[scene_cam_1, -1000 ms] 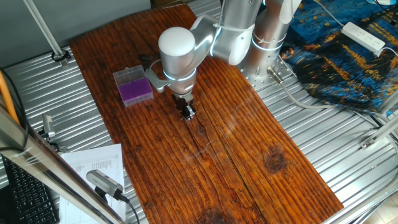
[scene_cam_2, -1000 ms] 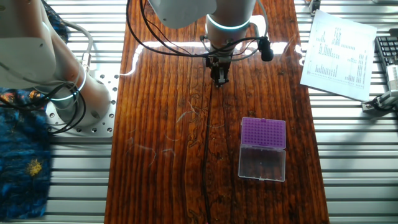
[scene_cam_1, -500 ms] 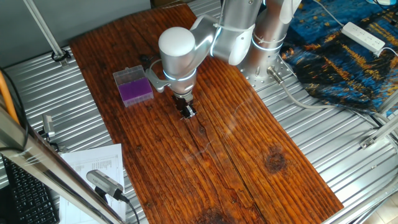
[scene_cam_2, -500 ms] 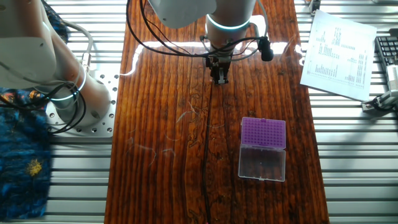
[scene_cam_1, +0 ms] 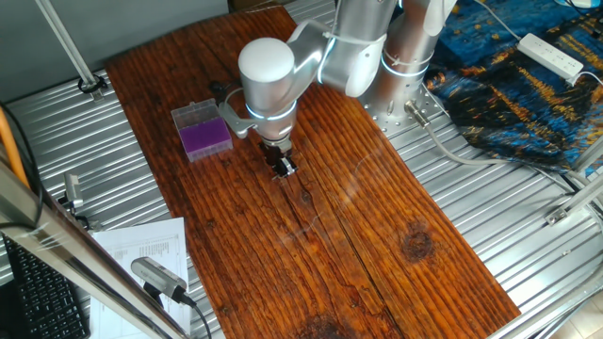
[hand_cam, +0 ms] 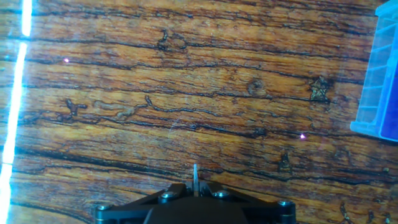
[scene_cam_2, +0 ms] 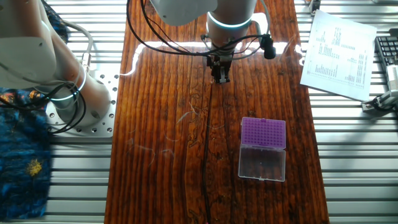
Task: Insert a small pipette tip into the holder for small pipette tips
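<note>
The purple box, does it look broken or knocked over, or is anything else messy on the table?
Nothing stands out. The purple box sits flat and whole on the wooden table, apart from the gripper, which pinches a thin pipette tip.

Two fixed cameras look down from opposite sides, both covering the table (scene_cam_1: 377, 245) and arm (scene_cam_2: 186, 9); the hand camera faces the wood closely.
</note>
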Robot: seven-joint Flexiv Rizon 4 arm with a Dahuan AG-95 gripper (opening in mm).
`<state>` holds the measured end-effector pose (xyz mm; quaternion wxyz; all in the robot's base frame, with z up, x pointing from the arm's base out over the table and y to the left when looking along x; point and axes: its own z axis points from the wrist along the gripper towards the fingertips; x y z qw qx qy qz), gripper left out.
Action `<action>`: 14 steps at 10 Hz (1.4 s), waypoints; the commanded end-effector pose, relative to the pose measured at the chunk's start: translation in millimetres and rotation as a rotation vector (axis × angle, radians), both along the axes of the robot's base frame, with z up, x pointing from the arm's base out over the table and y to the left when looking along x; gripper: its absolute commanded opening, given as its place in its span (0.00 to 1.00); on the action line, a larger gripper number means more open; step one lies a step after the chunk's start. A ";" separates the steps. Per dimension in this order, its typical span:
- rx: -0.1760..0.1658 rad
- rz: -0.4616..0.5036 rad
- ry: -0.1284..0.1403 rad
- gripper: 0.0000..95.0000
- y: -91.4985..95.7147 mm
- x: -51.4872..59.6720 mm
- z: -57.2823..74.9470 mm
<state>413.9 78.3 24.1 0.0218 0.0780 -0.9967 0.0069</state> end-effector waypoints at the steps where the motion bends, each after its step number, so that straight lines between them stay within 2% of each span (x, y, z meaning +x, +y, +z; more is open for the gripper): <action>1: -0.054 0.077 0.005 0.00 -0.4 1.3 11.0; 3: -0.081 0.107 0.008 0.00 -0.7 1.6 16.3; 10: -0.076 0.159 -0.003 0.00 -0.6 1.5 16.0; 13: -0.070 0.299 -0.002 0.00 -0.6 1.5 16.0; 14: -0.050 0.373 0.014 0.00 -0.6 1.5 16.0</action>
